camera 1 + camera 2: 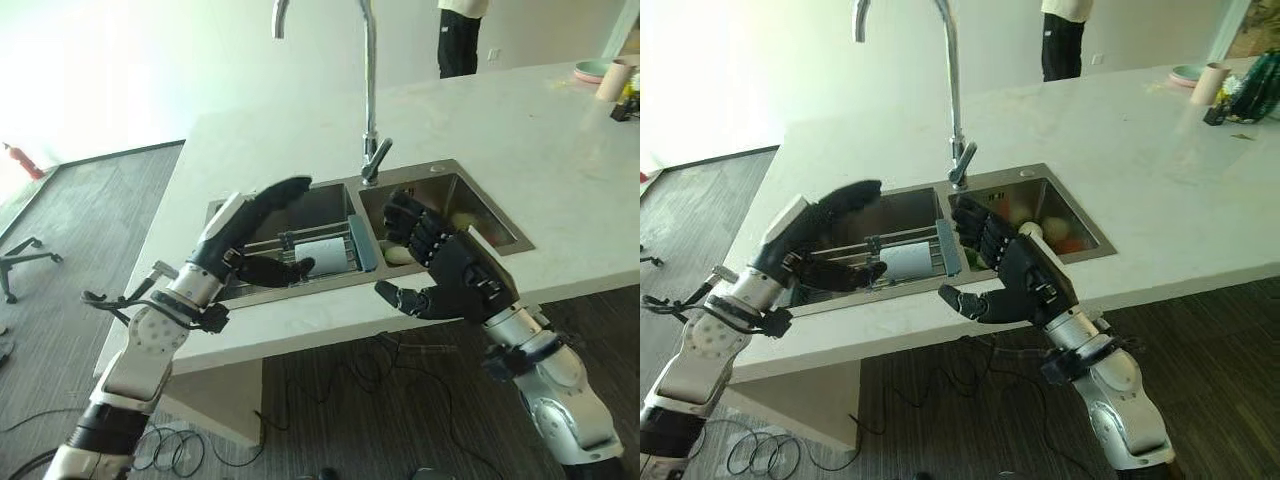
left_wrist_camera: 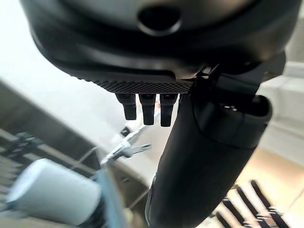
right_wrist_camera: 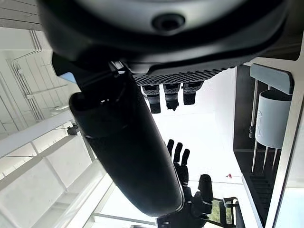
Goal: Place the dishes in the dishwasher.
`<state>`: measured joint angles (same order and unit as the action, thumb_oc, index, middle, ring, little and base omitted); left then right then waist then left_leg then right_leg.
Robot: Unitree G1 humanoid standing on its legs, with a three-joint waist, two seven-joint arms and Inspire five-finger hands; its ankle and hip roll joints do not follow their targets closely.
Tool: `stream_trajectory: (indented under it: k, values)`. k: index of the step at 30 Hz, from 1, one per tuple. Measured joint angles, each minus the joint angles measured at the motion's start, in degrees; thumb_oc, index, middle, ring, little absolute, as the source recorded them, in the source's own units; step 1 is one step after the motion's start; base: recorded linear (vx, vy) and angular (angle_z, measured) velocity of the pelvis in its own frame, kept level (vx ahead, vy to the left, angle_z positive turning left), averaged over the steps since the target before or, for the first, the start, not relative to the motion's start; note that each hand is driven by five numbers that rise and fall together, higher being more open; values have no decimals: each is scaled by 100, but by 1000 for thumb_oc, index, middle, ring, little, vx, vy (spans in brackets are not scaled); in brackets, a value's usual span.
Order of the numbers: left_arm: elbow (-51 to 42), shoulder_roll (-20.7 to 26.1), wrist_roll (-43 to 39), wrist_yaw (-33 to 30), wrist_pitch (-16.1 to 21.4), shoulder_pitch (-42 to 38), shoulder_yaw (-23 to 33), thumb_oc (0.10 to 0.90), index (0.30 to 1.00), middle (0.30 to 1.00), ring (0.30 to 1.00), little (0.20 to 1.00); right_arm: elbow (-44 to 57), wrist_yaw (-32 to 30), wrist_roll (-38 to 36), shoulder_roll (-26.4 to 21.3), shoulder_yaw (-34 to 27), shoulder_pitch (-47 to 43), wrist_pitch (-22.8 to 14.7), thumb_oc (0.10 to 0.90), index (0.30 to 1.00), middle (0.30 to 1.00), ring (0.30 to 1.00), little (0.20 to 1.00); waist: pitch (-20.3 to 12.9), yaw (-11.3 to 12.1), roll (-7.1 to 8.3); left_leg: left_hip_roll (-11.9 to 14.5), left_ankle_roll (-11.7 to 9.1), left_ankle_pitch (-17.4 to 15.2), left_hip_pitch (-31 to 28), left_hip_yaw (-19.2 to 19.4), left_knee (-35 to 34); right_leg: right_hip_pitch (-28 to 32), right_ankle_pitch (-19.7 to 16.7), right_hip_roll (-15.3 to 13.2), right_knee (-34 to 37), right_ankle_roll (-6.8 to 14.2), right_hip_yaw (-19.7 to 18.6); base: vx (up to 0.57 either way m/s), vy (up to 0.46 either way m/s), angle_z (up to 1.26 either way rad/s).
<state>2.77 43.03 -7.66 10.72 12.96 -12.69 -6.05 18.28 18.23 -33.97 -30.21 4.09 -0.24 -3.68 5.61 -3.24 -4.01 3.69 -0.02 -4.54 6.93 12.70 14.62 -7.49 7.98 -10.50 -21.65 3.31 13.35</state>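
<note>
A steel double sink [image 1: 440, 175] is set in the white counter. Across its left basin lies a wire rack [image 1: 300, 240] with a white cup [image 1: 320, 250] on its side in it; the cup also appears in the wrist views [image 2: 52, 197] [image 3: 271, 118]. The right basin holds a few vegetables. My left hand [image 1: 250, 225] hovers open over the left basin's front, thumb toward the rack, holding nothing. Just as empty, my right hand [image 1: 450, 265] is open above the right basin's front rim, palm facing left.
A tall chrome faucet [image 1: 370, 90] rises behind the sink divider. Plates [image 1: 592, 70] and a cup [image 1: 610, 80] sit at the counter's far right. A person [image 1: 460, 35] stands beyond the counter. An office chair [image 1: 20, 260] stands on the floor at left.
</note>
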Motion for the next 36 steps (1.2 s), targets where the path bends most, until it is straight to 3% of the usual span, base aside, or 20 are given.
stream_trajectory:
  k: [19, 28, 36]
  values:
    - [2006, 249, 129, 385, -378, -825, -616, 800, 900, 900, 900, 900, -116, 234, -2, -182, 11, -112, 279, 800, 900, 900, 900, 900, -18, -214, 41, 24, -17, 38, -128, 166, -53, -45, -20, 34, -36, 0, -169, 6, 32, -4]
    - [2859, 382, 130, 502, -377, -1148, -772, 800, 900, 900, 900, 900, -128, 285, -2, -176, 27, -206, 291, 800, 900, 900, 900, 900, -19, -334, 55, 35, 30, 47, -193, 301, -73, -54, -58, 60, 0, 9, -301, 1, 14, -7]
    - [3048, 382, 135, 508, -313, -1161, -772, 800, 900, 900, 900, 900, -334, 332, -2, -183, 27, -215, 304, 800, 900, 900, 900, 900, -19, -470, 55, 53, 31, 47, -258, 402, -114, -31, -95, 96, 90, 14, -376, 1, 4, -6]
